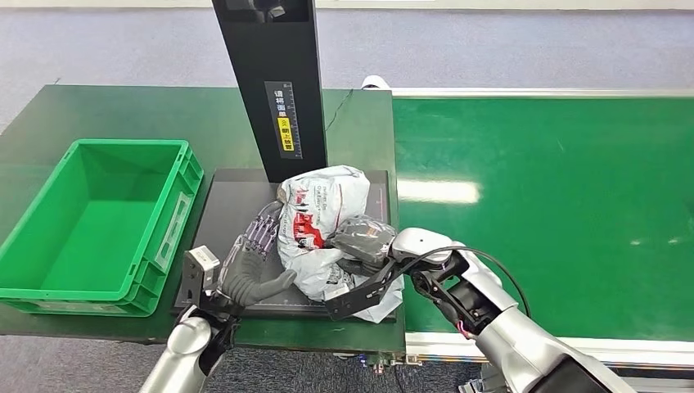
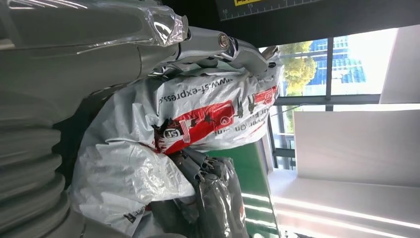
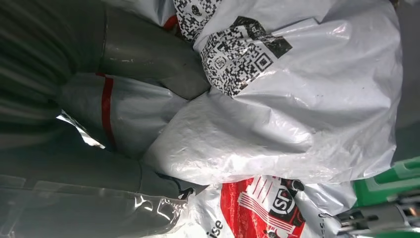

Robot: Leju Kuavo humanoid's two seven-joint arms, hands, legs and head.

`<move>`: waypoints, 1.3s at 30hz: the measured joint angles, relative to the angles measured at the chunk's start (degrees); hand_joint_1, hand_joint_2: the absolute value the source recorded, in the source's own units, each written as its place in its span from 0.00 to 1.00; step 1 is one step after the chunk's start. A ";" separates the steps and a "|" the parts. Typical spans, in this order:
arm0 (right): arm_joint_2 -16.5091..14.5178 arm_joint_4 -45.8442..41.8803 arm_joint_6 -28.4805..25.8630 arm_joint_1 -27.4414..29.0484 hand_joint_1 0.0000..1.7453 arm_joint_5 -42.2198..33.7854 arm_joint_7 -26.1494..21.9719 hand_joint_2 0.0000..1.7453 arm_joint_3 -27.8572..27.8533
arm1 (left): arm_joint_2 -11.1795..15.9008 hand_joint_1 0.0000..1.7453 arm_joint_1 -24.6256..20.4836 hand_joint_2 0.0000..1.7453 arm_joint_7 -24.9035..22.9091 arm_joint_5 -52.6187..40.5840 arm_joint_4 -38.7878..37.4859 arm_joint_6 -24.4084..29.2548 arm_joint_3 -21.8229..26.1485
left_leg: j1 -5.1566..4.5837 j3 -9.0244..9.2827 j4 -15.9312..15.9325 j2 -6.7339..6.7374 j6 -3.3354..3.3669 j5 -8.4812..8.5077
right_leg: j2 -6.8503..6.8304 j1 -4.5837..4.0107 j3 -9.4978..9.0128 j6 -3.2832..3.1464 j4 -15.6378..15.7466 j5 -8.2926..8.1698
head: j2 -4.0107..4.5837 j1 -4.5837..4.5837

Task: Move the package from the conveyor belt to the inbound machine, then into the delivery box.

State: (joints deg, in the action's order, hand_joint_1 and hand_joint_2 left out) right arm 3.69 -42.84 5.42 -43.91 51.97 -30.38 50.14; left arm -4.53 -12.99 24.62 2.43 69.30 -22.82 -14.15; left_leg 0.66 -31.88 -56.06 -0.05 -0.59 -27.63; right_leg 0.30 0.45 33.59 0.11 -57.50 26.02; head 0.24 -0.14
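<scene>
open green crate (image 1: 98, 221) left of the scale plate (image 1: 225, 213) — black post (image 1: 274, 82) upright just behind

Bright overhead light glares on the conveyor belt (image 1: 438, 191); wrist views dim, soft.

Between my hands is a crinkled, glossy white-and-red plastic mailing package (image 1: 315, 225). The green plastic crate (image 1: 176, 209) looks smooth; the green conveyor belt (image 1: 556, 205) is shiny.

right hand (image 3: 143, 54) is pressing grey thumb and fingers into the package | package (image 3: 307, 114) is showing crumpled white plastic, black QR codes, red print | green edge (image 3: 391, 181) is sitting just beside the package
</scene>
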 joint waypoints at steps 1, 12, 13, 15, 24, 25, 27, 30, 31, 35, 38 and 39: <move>-0.13 0.41 -0.38 -0.08 1.00 -0.35 -0.13 1.00 0.22 | 0.04 0.00 0.00 1.00 0.07 0.02 -0.07 -0.01 -0.04 | 0.00 0.00 0.00 0.00 0.00 0.00 | 0.00 0.00 0.00 0.00 0.00 0.00 | 0.00 0.01; -0.79 2.65 -2.54 -0.46 0.24 -1.47 -0.49 1.00 1.51 | 0.21 0.00 0.00 1.00 0.17 0.14 -0.28 -0.02 -0.34 | 0.00 0.01 0.00 0.00 0.00 0.00 | 0.00 0.00 0.00 0.00 0.00 0.00 | 0.00 0.01; -0.85 2.79 -3.48 -0.43 0.05 -1.69 -0.52 1.00 1.62 | 0.24 0.00 0.00 1.00 0.19 0.19 -0.28 -0.02 -0.41 | 0.00 0.01 0.00 0.00 0.00 0.00 | 0.00 0.00 0.00 0.00 0.00 0.00 | 0.00 0.01; -1.12 3.04 -5.82 -0.26 0.00 -2.13 -0.34 0.75 1.76 | 0.31 0.00 0.01 1.00 0.21 0.29 -0.28 -0.01 -0.55 | 0.00 0.01 0.00 0.00 0.00 0.00 | 0.00 0.00 0.00 0.00 0.00 0.00 | 0.00 0.01; -2.68 3.48 -13.94 1.22 0.00 -4.36 1.05 0.00 1.22 | 0.40 0.00 0.07 1.00 0.96 0.53 1.00 3.98 -0.42 | 0.00 0.01 0.00 0.00 0.00 0.00 | 0.00 0.00 0.00 0.00 0.00 0.00 | 0.00 0.00; -2.80 3.48 -14.58 1.38 0.00 -4.53 1.21 0.00 1.05 | 0.40 0.00 0.08 1.00 1.07 0.45 1.29 4.66 -0.29 | 0.00 0.01 0.00 0.00 0.00 0.00 | 0.00 0.00 0.00 0.00 0.00 0.00 | 0.00 -0.01; -3.03 3.48 -15.33 1.63 0.00 -4.72 1.42 0.00 0.70 | 0.40 0.00 0.09 1.00 1.20 0.25 1.73 5.38 -0.06 | 0.00 0.01 0.00 0.00 0.00 0.00 | 0.00 0.00 0.00 0.00 0.00 0.00 | 0.00 0.01; -3.33 3.48 -16.51 1.92 0.00 -4.91 1.71 0.00 0.17 | 0.34 0.00 0.20 1.00 1.61 -0.75 2.31 7.94 0.21 | 0.00 0.01 0.00 -0.01 0.00 0.00 | 0.00 0.00 0.00 0.00 0.00 0.00 | 0.00 0.00; -3.44 3.48 -17.22 2.03 0.00 -5.01 1.84 0.00 -0.04 | 0.27 0.00 0.27 1.00 1.81 -1.36 2.56 9.70 0.35 | 0.00 0.01 0.00 -0.01 0.00 0.00 | 0.00 0.00 0.00 0.00 0.00 0.00 | 0.00 0.00; -3.76 3.34 -19.47 2.67 0.00 -5.60 2.40 0.00 -1.13 | -0.27 0.00 0.80 1.00 2.65 -5.71 4.07 20.70 1.32 | 0.00 0.01 0.00 -0.01 0.00 0.00 | 0.00 0.00 0.00 0.00 0.00 0.00 | 0.00 0.00; -3.78 2.91 -20.32 3.57 0.00 -5.72 2.85 0.00 -1.85 | -1.01 0.00 1.26 1.00 3.29 -10.58 5.50 31.82 2.08 | 0.00 0.00 0.00 -0.01 0.00 0.00 | 0.00 0.00 0.00 0.00 0.00 0.00 | 0.00 0.00; -3.78 2.74 -20.55 3.88 0.00 -5.72 2.98 0.00 -2.09 | -1.26 0.00 1.33 1.00 3.44 -12.02 5.92 35.15 2.25 | 0.00 0.00 0.00 -0.01 0.00 0.00 | 0.00 0.00 0.00 0.00 0.00 0.00 | 0.00 0.00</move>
State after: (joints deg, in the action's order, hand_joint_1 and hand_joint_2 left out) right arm -0.09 -40.10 -15.13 -40.03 46.25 -27.40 48.05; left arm -5.79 -11.66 28.06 -9.60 75.23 12.32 -11.90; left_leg 0.66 -31.88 -56.06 -0.06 -0.59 -27.63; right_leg 0.29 0.45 33.59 0.11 -57.50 26.03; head 0.24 -0.14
